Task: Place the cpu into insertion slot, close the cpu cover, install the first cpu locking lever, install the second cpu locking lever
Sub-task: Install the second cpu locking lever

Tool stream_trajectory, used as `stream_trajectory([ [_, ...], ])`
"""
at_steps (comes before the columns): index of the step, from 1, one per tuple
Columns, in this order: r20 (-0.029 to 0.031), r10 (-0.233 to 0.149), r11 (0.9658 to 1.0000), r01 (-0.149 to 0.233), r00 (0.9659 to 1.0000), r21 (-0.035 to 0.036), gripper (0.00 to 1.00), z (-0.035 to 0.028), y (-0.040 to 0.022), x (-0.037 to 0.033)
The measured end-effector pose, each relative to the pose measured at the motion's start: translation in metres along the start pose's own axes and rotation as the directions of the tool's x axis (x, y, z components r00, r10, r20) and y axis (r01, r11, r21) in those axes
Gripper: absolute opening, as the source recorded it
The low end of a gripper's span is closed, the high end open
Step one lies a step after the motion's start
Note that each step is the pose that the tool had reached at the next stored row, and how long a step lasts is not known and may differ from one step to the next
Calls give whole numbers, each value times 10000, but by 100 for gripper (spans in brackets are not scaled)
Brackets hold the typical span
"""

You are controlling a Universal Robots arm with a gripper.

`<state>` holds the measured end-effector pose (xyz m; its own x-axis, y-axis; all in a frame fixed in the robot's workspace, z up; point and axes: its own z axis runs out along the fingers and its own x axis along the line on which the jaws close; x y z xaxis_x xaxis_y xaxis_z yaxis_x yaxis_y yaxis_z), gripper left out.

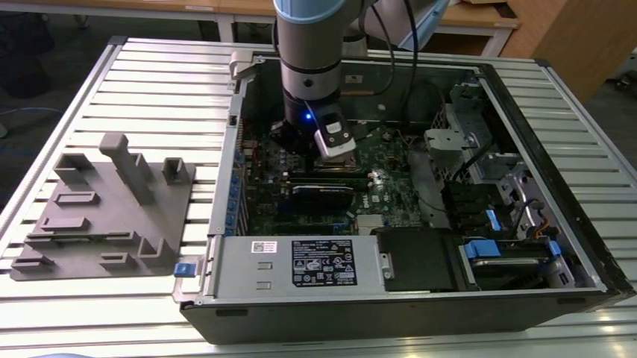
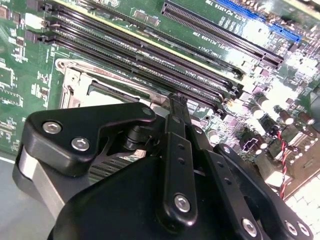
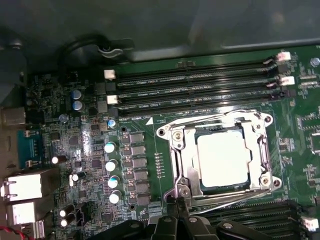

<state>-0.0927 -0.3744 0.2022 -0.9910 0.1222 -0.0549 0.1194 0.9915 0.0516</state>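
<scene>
Gripper low over the processor socket inside the open computer case.

In the exterior view the arm (image 1: pixel 310 52) comes down from the top centre of the frame into the case (image 1: pixel 398 313), and the gripper (image 1: pixel 316 153) hangs just above the green motherboard (image 1: pixel 383 160), a little left of the middle. In the first wrist view the cpu (image 3: pixel 223 159) lies flat in the insertion slot (image 3: pixel 186 159), right of centre, and the cpu cover (image 3: pixel 260 150) is folded down around it, its silvery frame lying on the chip's edges. The gripper's black fingertips (image 3: pixel 176 206) sit at the bottom centre of that frame, pressed together at the lower left corner of the socket, and nothing is seen between them. Long black memory slots (image 3: pixel 192 95) run across just above the socket. On the table (image 1: pixel 149 82) at the exterior view's left a grey fixture (image 1: pixel 104 205) stands apart from the case.
</scene>
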Motion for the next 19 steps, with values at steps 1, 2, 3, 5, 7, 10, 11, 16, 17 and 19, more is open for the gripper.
stream_trajectory([
  [1,-5,-112,9999,112,9999,-7,11,0,0,0],
  [2,-11,-250,9997,250,9997,-16,11,1,0,0],
  [3,-18,-374,9993,374,9993,-23,11,1,0,0],
  [5,-22,-481,9988,481,9988,-29,11,1,-8,-2],
  [7,-23,-487,9988,487,9988,-32,11,0,-24,-4],
  [10,-23,-487,9988,487,9988,-30,11,-1,-47,-6],
  [11,-24,-486,9988,486,9988,-29,11,-2,-49,-6],
  [16,-23,-486,9988,486,9988,-30,11,-15,-55,-8],
  [17,-23,-486,9988,486,9988,-30,11,-21,-55,-8],
  [19,-22,-487,9988,487,9988,-30,11,-32,-54,-9],
])
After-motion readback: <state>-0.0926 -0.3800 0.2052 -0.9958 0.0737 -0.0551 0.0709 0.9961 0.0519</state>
